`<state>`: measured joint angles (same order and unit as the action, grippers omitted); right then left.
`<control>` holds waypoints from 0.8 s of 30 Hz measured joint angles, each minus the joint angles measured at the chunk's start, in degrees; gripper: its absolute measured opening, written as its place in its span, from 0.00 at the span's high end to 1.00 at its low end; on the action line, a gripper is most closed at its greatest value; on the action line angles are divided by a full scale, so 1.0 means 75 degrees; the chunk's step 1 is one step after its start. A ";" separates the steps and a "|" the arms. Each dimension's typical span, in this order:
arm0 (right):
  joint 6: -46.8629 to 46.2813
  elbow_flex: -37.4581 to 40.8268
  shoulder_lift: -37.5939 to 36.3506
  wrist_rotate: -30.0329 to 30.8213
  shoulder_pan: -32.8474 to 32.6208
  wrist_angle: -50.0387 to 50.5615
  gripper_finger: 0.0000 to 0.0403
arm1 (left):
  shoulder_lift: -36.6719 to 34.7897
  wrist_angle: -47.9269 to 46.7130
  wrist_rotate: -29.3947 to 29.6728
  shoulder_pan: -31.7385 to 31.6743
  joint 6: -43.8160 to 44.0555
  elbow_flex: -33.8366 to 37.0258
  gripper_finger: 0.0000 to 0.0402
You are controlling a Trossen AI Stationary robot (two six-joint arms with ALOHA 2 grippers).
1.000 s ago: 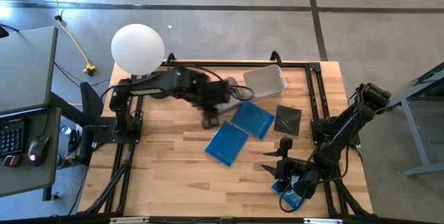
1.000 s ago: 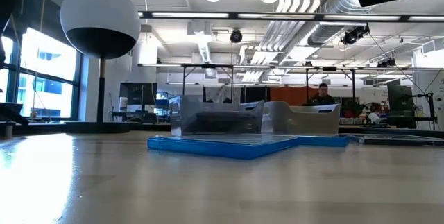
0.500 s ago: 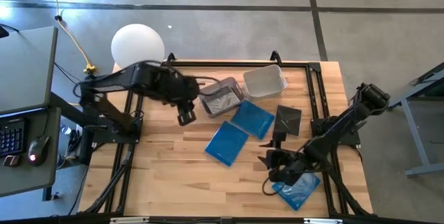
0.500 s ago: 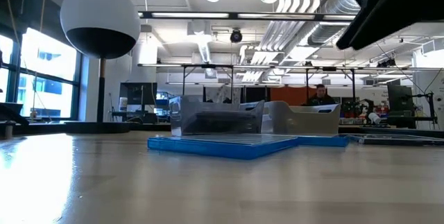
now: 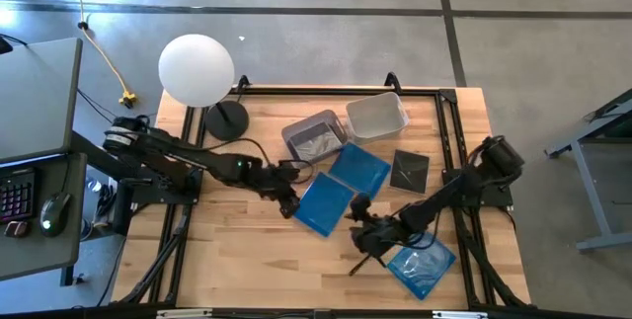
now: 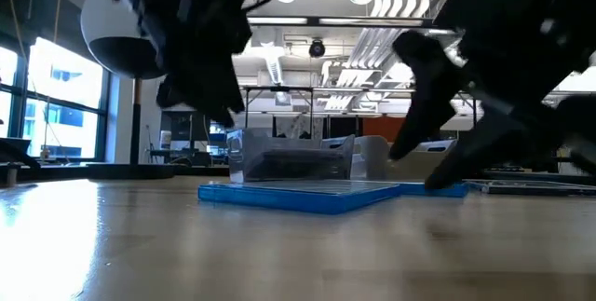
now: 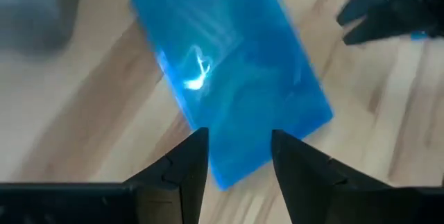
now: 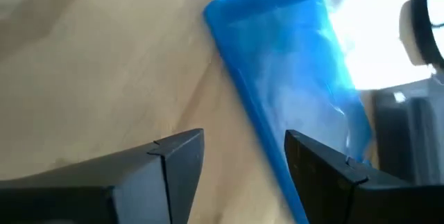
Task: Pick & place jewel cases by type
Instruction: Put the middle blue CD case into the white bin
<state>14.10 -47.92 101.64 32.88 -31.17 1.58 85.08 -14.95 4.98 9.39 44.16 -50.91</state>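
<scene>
- At the middle of the table, the left gripper hangs with its fingers parted and nothing between them, at the near-left edge of the middle blue jewel case.
- From the opposite side, the right gripper points at that same case, its jaws also spread and empty; in the right wrist view the case's blue edge lies just ahead of the fingers.
- That middle blue case lies flat on the wood, its far corner overlapping or touching a second blue jewel case.
- A third blue jewel case lies near the table's front right corner, under the right arm.
- One dark jewel case lies flat just right of the second blue one.
- Behind them stand a grey tub with dark contents and a clear tub beside it.
- A lamp with a white globe stands at the far left corner.
</scene>
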 joint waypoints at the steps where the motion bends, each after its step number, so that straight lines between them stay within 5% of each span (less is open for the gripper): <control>1: 0.0244 -0.0003 0.0129 -0.0190 0.0081 -0.0116 0.51 | 0.0095 0.0586 0.0001 -0.0001 0.0269 0.0275 0.62; 8: 0.0933 -0.0023 0.0387 -0.0844 0.0802 -0.0450 0.51 | 0.0383 0.1868 0.0227 -0.0001 0.2250 0.1372 0.62; 15: 0.1981 -0.0017 0.0343 -0.2170 0.1486 -0.0795 0.51 | 0.1063 0.2620 0.0234 -0.0043 0.2946 0.1410 0.62; 24: 0.2604 -0.0008 0.0348 -0.2405 0.1862 -0.0808 0.51 | 0.2448 0.4873 -0.1228 -0.0681 0.2943 0.1412 0.62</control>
<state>33.63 -47.98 104.25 14.84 -17.20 -4.48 103.44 21.59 -4.23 4.28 66.24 -40.33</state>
